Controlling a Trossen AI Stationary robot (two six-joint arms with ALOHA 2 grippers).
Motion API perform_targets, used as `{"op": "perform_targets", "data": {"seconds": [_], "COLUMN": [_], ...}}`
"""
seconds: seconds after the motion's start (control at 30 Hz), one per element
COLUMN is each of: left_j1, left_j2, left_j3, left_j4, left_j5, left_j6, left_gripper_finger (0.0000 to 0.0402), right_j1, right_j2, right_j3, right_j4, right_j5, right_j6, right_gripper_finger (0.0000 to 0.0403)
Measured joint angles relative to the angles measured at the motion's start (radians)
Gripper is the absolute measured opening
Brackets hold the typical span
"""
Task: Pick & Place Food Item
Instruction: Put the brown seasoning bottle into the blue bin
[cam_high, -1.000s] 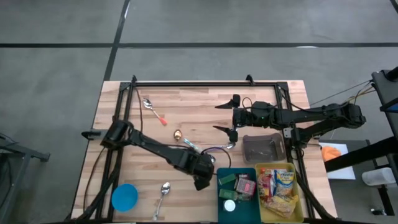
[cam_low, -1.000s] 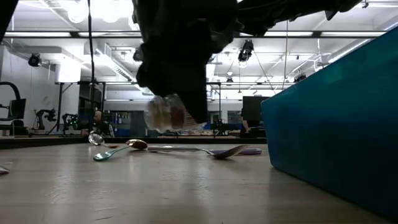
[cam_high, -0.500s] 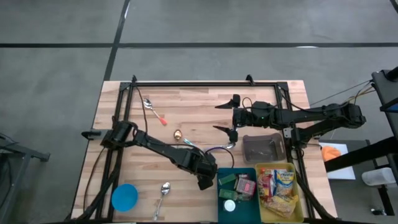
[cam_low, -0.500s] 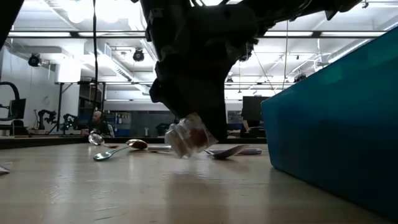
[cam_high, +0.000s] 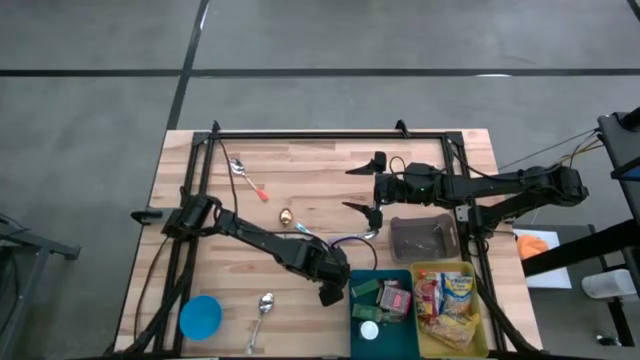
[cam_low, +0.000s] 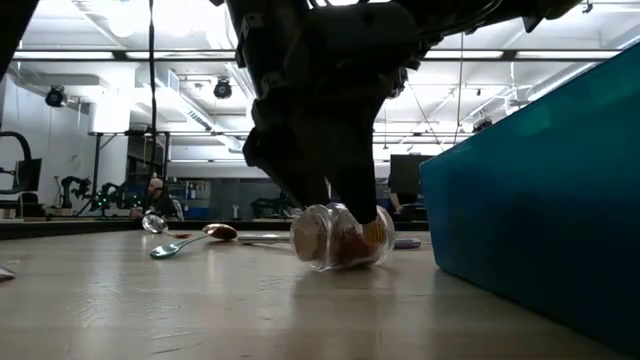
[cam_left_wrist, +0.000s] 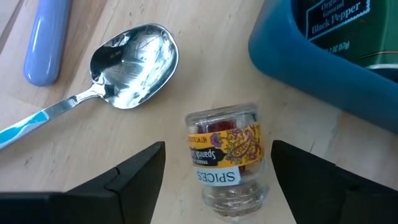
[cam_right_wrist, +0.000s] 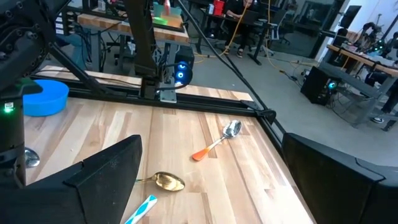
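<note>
Small clear glass spice jar (cam_left_wrist: 227, 158) lying on its side on wooden bench (cam_high: 300, 170), bottom centre of frame, between released left hand (cam_left_wrist: 217, 171) fingers. Right hand (cam_high: 362, 187) released, hovering centre right.

The left arm reaches from the table's left edge toward the near right, its gripper (cam_high: 333, 292) low over the table, pointing down. Its fingers (cam_left_wrist: 134, 177) stand spread apart, holding nothing. The right arm stretches in from the right, its gripper (cam_high: 368, 190) at mid-table, jaws wide and empty.
</note>
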Motion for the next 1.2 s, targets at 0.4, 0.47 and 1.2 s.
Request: {"op": "perform_targets", "data": {"seconds": [0.4,0.47,1.2], "left_j1": [0.014,0.014,0.089], "left_j2": [-0.093,-0.127,-0.610], "left_j3": [0.000,0.000,-0.586], "left_j4": [-0.039,-0.039,0.575], "left_j5": [-0.166,-0.216,-0.332], "left_j6": [0.014,0.046,0.407], "left_gripper_finger": [0.0298,0.0298,0.0298], "right_j1": [0.000,0.000,0.000], "right_j2": [0.000,0.000,0.000], "right_j3": [0.000,0.000,0.000], "right_j4": [0.000,0.000,-0.001], "right_j5": [0.000,0.000,0.000], "right_j6": [0.000,0.000,0.000], "right_gripper_finger": [0.0385,0.0385,0.0385]}}
